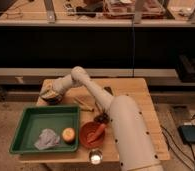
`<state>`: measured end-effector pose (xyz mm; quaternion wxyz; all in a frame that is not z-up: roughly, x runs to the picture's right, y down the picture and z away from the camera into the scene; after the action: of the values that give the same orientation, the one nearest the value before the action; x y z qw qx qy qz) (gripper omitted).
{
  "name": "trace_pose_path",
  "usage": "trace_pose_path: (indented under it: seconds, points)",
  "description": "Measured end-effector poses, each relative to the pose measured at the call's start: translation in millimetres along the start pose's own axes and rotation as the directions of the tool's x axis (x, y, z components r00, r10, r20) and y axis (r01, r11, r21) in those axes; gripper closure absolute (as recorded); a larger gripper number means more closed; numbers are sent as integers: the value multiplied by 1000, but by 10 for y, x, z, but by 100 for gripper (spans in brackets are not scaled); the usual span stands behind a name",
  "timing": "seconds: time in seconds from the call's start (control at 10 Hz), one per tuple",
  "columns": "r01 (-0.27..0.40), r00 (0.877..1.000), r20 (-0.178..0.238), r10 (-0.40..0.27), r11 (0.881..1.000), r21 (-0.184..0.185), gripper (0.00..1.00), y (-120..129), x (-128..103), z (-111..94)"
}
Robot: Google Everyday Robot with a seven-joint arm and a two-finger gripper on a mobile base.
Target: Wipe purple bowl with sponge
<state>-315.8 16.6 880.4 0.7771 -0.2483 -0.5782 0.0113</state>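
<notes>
A dark purple bowl [53,99] stands at the far left corner of the wooden table [136,95]. My gripper [49,93] is at the end of the arm [98,97], which reaches across the table from the lower right. It is down at the bowl's rim. A tan, sponge-like thing [46,91] shows at its tip, inside or just over the bowl. I cannot tell whether the gripper holds it.
A green tray [21,125] at the front left holds a grey cloth [47,139] and a round orange thing [68,134]. A red bowl [89,136] with an orange, carrot-like thing sits beside it, and a glass [95,158] stands at the front edge. Wooden sticks [83,104] lie mid-table.
</notes>
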Motion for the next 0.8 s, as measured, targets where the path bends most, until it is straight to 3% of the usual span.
trace_pose_path:
  seconds: [0.4, 0.8]
  points:
    - [19, 999, 42, -16, 997, -71, 100, 233, -156, -54]
    - [18, 999, 33, -15, 997, -81, 100, 466, -130, -393]
